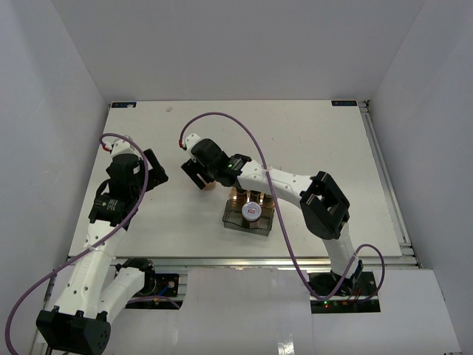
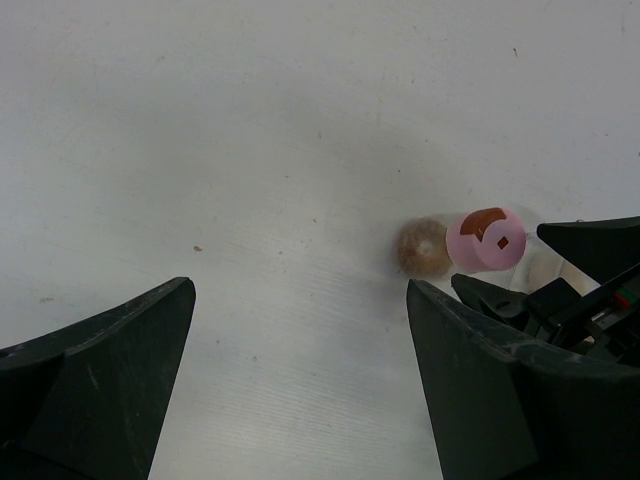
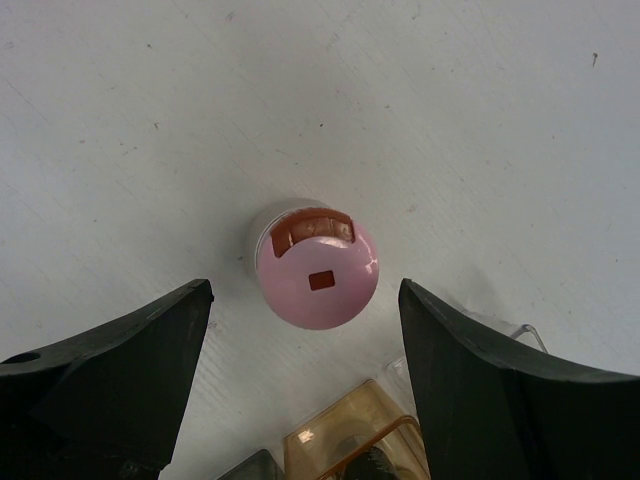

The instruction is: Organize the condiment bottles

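Note:
A pink-capped condiment bottle (image 3: 318,270) with brown contents stands upright on the white table. My right gripper (image 3: 305,297) is open, one finger on each side of the bottle, neither touching it. The same bottle (image 2: 487,238) shows in the left wrist view, beside the right gripper's fingers (image 2: 590,250). In the top view the right gripper (image 1: 196,176) hides part of it. My left gripper (image 2: 300,385) is open and empty over bare table, left of the bottle, and also shows in the top view (image 1: 157,176). Other bottles, one with a white red-labelled cap (image 1: 252,210), stand in the bin.
The clear smoky plastic bin (image 1: 230,219) sits at the table's near middle, just right of the right gripper; its corner (image 3: 345,440) shows in the right wrist view. A purple cable (image 1: 244,133) arcs over the right arm.

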`<state>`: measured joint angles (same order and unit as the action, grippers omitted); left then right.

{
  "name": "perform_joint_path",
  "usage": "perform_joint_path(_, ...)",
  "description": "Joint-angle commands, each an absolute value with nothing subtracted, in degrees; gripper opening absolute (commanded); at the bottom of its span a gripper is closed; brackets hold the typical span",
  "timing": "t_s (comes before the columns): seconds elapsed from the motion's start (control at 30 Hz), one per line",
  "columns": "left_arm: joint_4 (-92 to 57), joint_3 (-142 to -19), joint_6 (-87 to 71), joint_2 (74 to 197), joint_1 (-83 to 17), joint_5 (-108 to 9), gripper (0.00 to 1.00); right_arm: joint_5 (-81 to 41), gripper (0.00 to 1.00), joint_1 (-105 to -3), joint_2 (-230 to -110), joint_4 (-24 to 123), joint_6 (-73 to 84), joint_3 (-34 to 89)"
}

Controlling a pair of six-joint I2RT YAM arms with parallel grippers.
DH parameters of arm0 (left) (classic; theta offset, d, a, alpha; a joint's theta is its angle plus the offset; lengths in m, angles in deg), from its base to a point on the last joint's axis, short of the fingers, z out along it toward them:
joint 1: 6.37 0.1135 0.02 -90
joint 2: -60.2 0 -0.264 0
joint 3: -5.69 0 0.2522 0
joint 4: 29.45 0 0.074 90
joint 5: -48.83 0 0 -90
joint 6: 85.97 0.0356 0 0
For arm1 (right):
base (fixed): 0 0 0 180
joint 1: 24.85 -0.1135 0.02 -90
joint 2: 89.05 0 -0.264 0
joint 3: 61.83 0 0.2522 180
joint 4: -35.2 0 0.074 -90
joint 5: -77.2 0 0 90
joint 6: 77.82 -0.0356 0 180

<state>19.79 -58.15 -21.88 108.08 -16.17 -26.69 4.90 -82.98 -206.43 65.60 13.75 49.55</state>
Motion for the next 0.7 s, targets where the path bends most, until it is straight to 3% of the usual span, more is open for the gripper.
perform_joint_path(0.0, 18.8, -58.6, -21.2, 107.7, -15.8, -25.5, 0.98, 6.5, 0.82, -82.8, -205.6, 65.6, 15.0, 52.5)
perform_joint_path(0.67, 18.7, -58.3, -21.1, 107.5, -15.8, -25.3, 0.98, -1.1, 0.8, -80.6, -208.9, 64.5, 13.5, 52.8)
